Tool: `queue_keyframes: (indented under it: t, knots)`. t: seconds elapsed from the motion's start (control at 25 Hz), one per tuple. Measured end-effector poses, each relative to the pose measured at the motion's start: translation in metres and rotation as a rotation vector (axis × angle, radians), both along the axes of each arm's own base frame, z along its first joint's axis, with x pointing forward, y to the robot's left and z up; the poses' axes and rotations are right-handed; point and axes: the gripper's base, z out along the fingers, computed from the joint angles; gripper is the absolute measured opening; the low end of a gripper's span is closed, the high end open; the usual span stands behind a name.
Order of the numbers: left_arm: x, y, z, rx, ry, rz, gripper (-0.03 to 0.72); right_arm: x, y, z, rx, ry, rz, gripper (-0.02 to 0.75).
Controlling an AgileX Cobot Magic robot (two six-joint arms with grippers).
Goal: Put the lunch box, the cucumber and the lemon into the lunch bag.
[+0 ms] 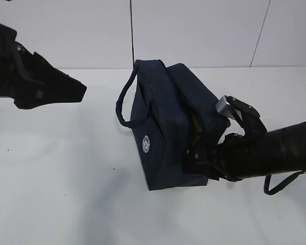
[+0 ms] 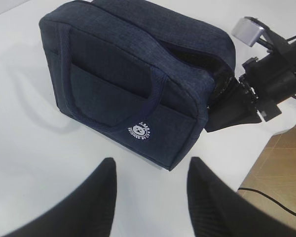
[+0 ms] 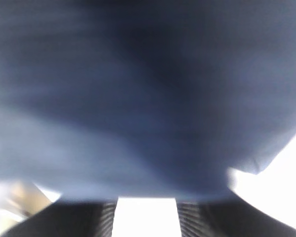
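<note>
Bag mid-table; no food or box visible, likely packed. Left claw released; right claw unclear.

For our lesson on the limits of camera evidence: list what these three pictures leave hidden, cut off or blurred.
- Inside of the lunch bag: dark in the exterior view, so the lunch box, cucumber and lemon are not seen anywhere.
- Right gripper: fingertips hidden against the bag's end; grip unclear.
- Right wrist view: blurred navy fabric fills it.
- Left gripper: cut off by the bottom edge of the left wrist view.
- Logo: lettering too small to read.
</note>
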Motion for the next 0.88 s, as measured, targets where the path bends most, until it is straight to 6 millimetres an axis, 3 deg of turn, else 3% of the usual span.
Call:
queue_keyframes:
  t: [0.48, 0.88]
  knots:
    - [0.0000, 0.0000, 0.0000, 0.000, 0.000, 0.000, 0.321, -0.0005, 0.0006, 0.0003, -0.117, -0.202, 0.206, 0.246]
    - [0.0001, 0.0000, 0.0001, 0.000, -0.001, 0.001, 0.321, -0.0048, 0.0072, 0.0052, -0.091, -0.318, 0.358, 0.246]
